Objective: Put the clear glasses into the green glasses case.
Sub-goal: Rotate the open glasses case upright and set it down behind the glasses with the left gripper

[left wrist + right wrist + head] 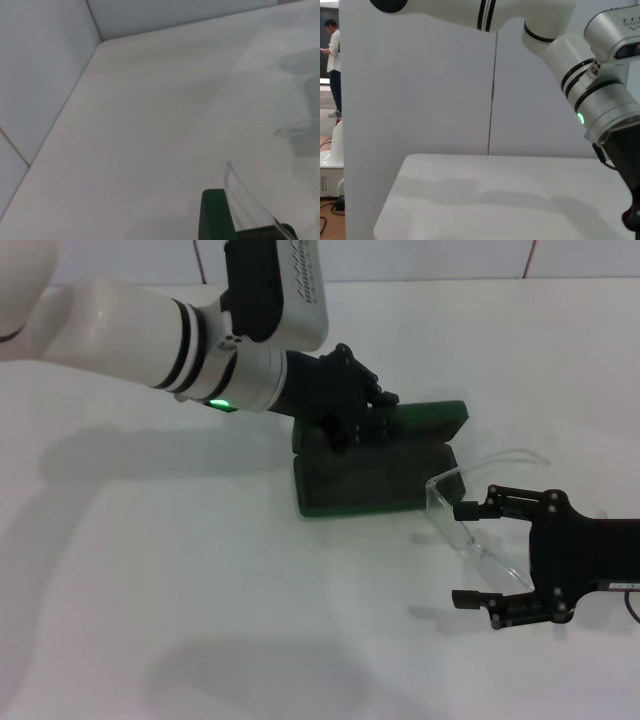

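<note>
Glasses pickup, case opening under way.
Left gripper (350, 420) is clamping green glasses case (375, 475) lid; right gripper (478, 552), fingers apart, is hovering above clear glasses (470, 525); closing comes next.

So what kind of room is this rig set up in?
Probably a lab or demo booth: a bare white table boxed in by plain white partition panels, and past the panel edge a person standing on an open floor with cables.

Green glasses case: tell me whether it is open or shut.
Open. In the head view the green glasses case has its lid raised behind the base, with the left pincer on the lid. The clear glasses lie outside, beside it.
</note>
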### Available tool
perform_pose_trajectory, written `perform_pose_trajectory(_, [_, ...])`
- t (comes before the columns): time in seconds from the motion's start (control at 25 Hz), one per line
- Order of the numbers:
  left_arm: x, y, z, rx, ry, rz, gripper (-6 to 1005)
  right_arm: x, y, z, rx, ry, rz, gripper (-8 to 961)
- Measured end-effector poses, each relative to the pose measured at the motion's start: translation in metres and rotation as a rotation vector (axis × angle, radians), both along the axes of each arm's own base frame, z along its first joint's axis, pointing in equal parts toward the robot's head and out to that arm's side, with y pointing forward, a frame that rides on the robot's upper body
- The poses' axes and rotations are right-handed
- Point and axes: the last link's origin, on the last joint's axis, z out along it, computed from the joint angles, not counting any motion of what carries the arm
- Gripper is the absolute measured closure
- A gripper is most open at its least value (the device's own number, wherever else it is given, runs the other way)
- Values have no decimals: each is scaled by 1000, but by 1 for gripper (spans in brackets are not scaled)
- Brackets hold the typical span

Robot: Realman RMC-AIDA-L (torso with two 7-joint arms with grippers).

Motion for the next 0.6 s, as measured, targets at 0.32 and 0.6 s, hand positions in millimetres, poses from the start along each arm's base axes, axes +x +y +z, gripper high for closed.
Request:
perform_pose_trajectory(0.32, [6,-4,-3,-6,-25,4,660,3,-2,2,-3,-2,-7,111])
perform_pose_trajectory(0.6, [14,-15,15,53,-149,-10,600,7,-4,6,2,2,-29,111])
